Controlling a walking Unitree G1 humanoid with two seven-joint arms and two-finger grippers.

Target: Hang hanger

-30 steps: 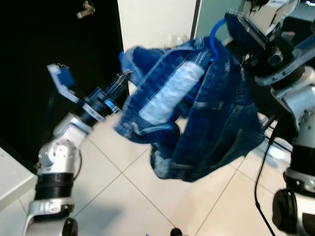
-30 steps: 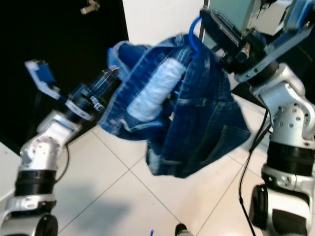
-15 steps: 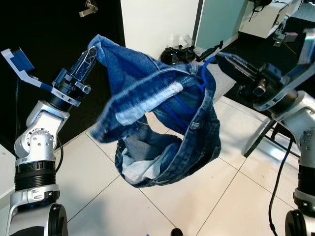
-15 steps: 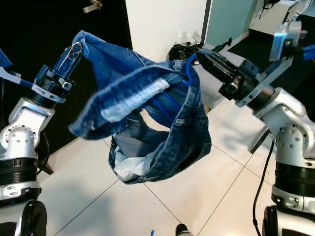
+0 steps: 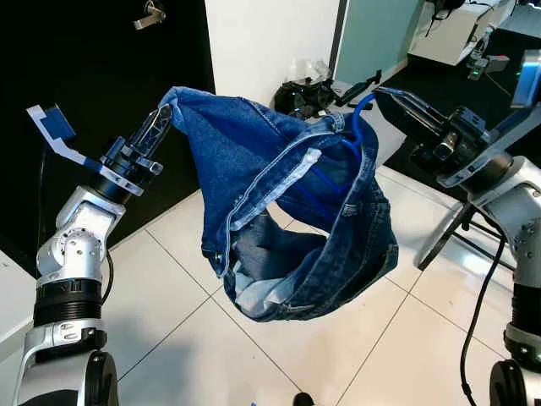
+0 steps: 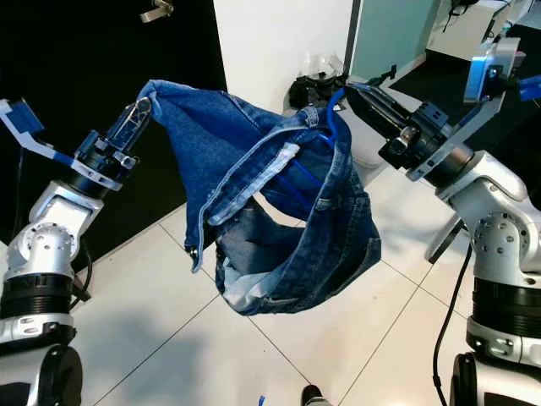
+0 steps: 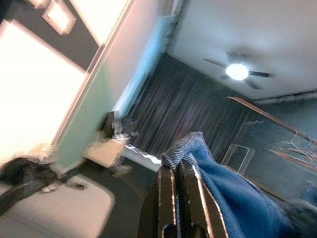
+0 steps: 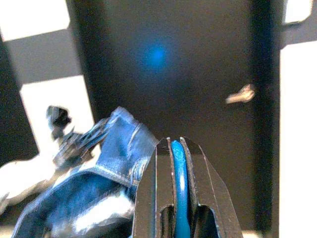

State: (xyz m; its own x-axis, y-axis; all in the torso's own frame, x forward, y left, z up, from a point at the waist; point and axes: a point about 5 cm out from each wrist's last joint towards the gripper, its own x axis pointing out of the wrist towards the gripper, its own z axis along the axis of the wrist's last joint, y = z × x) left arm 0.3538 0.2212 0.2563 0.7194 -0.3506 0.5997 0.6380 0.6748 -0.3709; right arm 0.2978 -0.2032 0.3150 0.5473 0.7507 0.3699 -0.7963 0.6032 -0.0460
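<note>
Right claw: my right gripper (image 6: 359, 95) is clenched on the blue hanger (image 6: 331, 110); the right wrist view shows the blue wire pinched flat between its two black fingers (image 8: 154, 198).

Left claw: my left gripper (image 5: 162, 123) is clenched on a corner of the jeans (image 5: 287, 211); the left wrist view shows denim folded over the closed tips.

Where the hanger is: up in the air between my two arms, its hook at the right claw, its lower wire running down inside the denim. It touches no rail.

Jeans: draped over the hanger and stretched toward the left claw, sagging in a loop above the tiled floor (image 5: 254, 355).

Long axis: I judge the load spans roughly arm to arm, high at both claws, low in the middle.

Nearer arm: the right one, since it grips the hook itself; the left grips cloth alone.

Key relation: the hook sits at the right claw's tips, pointing up and away from my body. In the left wrist view I make out a rail with wire hangers (image 7: 290, 144) in the far room; how it lies from the hook I cannot tell.

Next move, as I judge it: carry the hook over to a rail on the right arm, the left easing off the cloth so the jeans hang straight.

Risk: the denim could slide off if the left claw tugs.
</note>
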